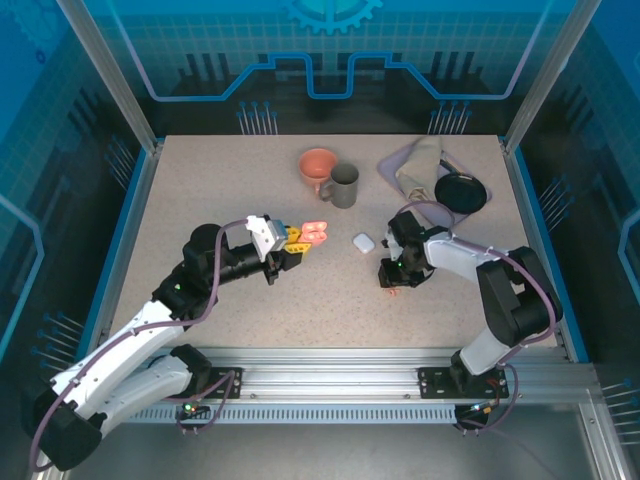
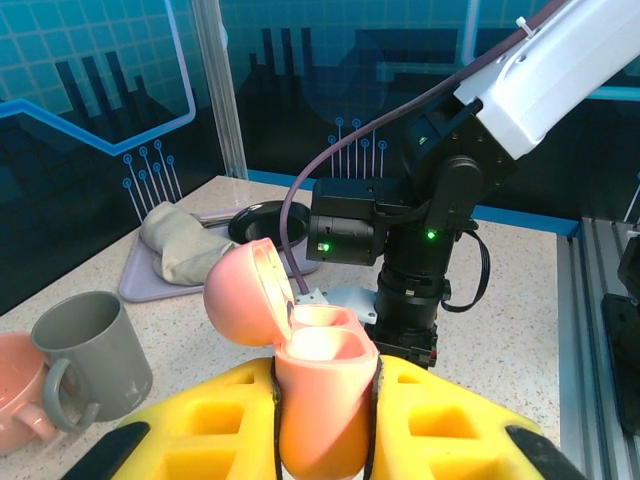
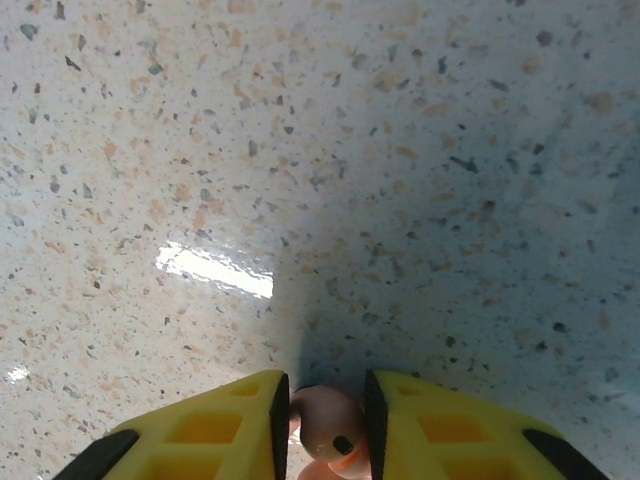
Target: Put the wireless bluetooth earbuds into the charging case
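Observation:
A salmon-pink charging case [image 2: 322, 410] stands upright between the yellow fingers [image 2: 445, 420] of my left gripper [image 2: 325, 380], which is shut on it. Its lid [image 2: 243, 300] is swung open to the left and two hollow sockets show. From above, that case [image 1: 317, 234] is held just over the table's middle, at the tip of the left gripper [image 1: 294, 241]. My right gripper [image 1: 392, 282] points straight down at the tabletop, close to it. Its pads are closing on a salmon-pink earbud [image 3: 331, 424], at the right gripper [image 3: 326, 420].
A shut white case [image 1: 363, 242] lies between the two grippers. Behind them stand a grey mug [image 1: 343, 185] and a pink cup [image 1: 316, 165]. At the back right, a lilac tray [image 1: 392, 163] carries a beige cloth [image 1: 420, 165], beside a black dish [image 1: 461, 192].

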